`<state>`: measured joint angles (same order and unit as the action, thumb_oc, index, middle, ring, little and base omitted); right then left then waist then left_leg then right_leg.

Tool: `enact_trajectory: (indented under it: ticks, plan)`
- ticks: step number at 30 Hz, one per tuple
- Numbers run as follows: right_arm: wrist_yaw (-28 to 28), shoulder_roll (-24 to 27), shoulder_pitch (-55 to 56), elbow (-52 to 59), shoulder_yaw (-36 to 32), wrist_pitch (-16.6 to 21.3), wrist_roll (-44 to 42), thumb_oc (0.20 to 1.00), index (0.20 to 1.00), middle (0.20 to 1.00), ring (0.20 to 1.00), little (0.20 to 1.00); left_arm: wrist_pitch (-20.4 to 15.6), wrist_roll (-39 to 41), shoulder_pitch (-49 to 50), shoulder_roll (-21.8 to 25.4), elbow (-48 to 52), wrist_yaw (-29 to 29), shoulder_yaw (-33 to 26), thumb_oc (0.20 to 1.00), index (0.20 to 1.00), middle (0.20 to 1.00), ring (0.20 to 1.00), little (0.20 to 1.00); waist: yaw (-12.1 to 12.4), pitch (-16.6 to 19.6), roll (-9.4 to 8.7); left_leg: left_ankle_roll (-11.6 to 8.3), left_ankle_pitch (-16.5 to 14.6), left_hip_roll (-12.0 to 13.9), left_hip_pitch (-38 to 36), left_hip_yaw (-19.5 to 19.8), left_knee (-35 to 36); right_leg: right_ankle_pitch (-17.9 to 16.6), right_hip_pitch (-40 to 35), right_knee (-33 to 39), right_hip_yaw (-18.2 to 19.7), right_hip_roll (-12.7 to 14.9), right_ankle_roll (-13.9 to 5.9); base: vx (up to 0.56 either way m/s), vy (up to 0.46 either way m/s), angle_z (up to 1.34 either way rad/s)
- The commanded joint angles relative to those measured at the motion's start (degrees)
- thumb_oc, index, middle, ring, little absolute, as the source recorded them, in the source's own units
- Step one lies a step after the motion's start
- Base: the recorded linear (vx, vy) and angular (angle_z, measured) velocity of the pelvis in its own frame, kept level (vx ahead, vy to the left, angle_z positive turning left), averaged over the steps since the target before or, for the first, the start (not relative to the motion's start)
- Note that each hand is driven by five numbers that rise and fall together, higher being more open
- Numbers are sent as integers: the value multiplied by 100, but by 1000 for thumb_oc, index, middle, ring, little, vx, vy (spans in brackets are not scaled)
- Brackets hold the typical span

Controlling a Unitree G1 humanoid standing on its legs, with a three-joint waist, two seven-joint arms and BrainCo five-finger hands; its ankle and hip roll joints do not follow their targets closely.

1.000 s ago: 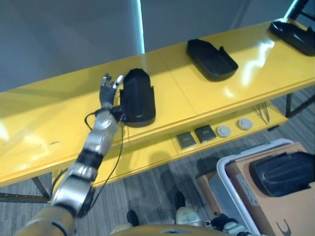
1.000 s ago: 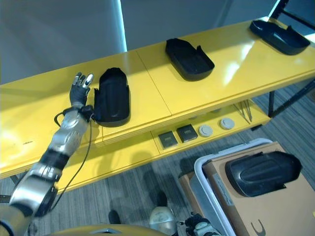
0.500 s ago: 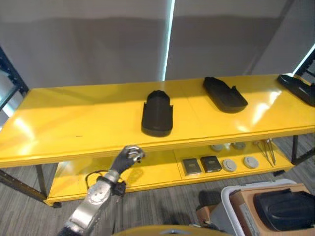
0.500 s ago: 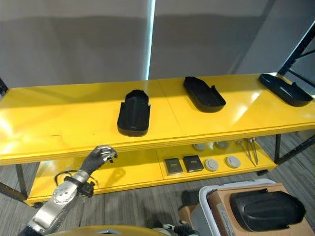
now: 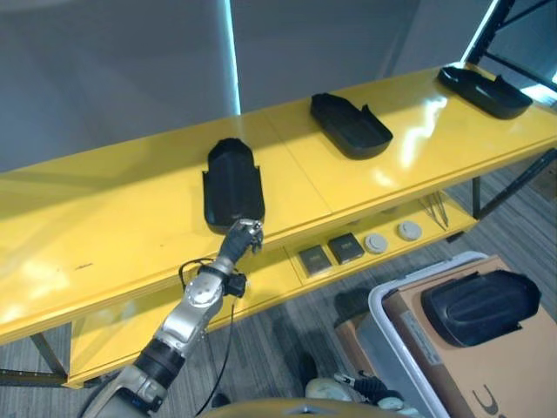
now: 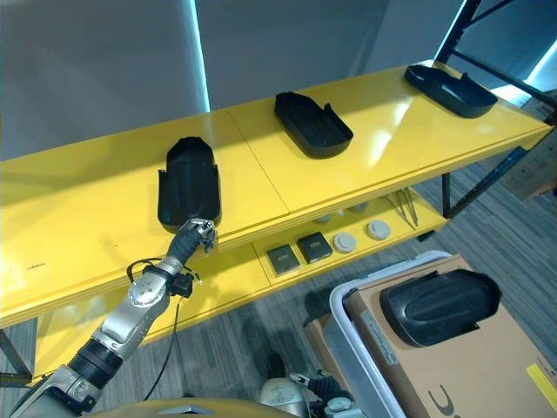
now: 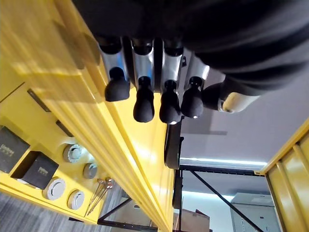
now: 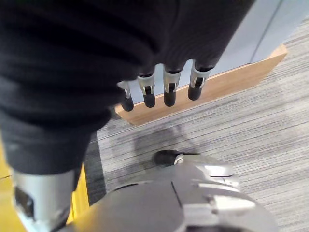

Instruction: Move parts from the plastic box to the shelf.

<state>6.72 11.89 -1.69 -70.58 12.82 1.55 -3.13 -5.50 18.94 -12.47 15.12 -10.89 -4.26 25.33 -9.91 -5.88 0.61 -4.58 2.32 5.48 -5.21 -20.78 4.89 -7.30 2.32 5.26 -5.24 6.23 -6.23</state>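
Observation:
Three black moulded parts lie on the yellow shelf [image 5: 113,235]: one near the middle [image 5: 232,183], a second further right [image 5: 351,124], a third at the far right end [image 5: 484,91]. My left hand [image 5: 241,237] hovers at the shelf's front edge, just below the nearest part, fingers [image 7: 145,96] relaxed and holding nothing. At the lower right stands the white-rimmed plastic box [image 5: 418,274], where another black part [image 5: 479,305] rests on cardboard. My right hand [image 8: 168,94] hangs over the carpet with loose, empty fingers.
The lower shelf carries two small dark boxes [image 5: 329,254], round discs [image 5: 392,237] and thin metal tools [image 5: 435,209]. Grey carpet lies between shelf and box. A grey wall stands behind the shelf.
The camera has shifted. My left hand drew back from beside the nearest part on the shelf top, dropped below the front edge, and now sits at that edge. The part stays put.

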Motion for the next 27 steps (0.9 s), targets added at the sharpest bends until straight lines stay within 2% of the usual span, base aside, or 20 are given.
enact_trajectory:
  ticks: [1, 11, 15, 20, 25, 26, 27]
  plan:
    - [145, 50, -21, -285, 185, -13, -100, 1000, 1000, 1000, 1000, 1000, -416, -7, -654, -78, -238, -453, -425, 200, 200, 200, 200, 200, -42, -196, -30, -122, -102, 300, -29, 212, 11, 373, -297, -26, 0, 172, -286, 17, -7, -7]
    - [184, 145, -116, -187, 343, 17, 8, 1000, 1000, 1000, 1000, 1000, -557, -126, -1602, 14, -944, -1097, -748, 200, 200, 200, 200, 200, -232, -319, 27, -171, -32, 332, 178, 98, 11, 293, 18, -26, 197, 113, -287, 10, -9, -12]
    - [179, 171, -142, -150, 390, 36, 1, 1000, 1000, 1000, 1000, 1000, -586, -156, -1820, 63, -987, -1172, -782, 200, 200, 200, 200, 200, -280, -353, 69, -191, -17, 346, 209, 95, 11, 287, 53, -26, 235, 99, -280, 29, -11, -7]
    - [165, 166, -104, -186, 409, 52, 46, 1000, 1000, 1000, 1000, 1000, -589, -230, -1777, -19, -892, -1149, -750, 200, 200, 200, 200, 200, -289, -303, 88, -197, -59, 355, 99, 92, 11, 341, -64, -26, 204, 84, -270, 44, -5, 0]
    - [158, 166, -60, -163, 255, 46, -24, 1000, 1000, 1000, 1000, 1000, -627, -305, -1330, 56, -23, -855, -703, 200, 200, 200, 200, 200, -172, -186, 64, -169, -123, 332, -32, 201, 11, 418, -317, -30, 56, 115, -267, 11, 4, 2]
    - [158, 158, -31, -166, 217, 50, -57, 1000, 1000, 1000, 1000, 1000, -631, -280, -1166, 63, 137, -783, -698, 278, 278, 278, 278, 278, -152, -148, 51, -156, -141, 319, -58, 238, 11, 429, -370, -38, 20, 131, -274, 25, 21, 8]
    - [163, 139, -16, -181, 161, 45, -100, 1000, 1000, 1000, 1000, 1000, -680, -252, -942, 53, 446, -717, -734, 627, 627, 627, 627, 627, -106, -100, 30, -142, -163, 306, -84, 288, 11, 448, -431, -50, -30, 153, -280, 19, 29, 16]
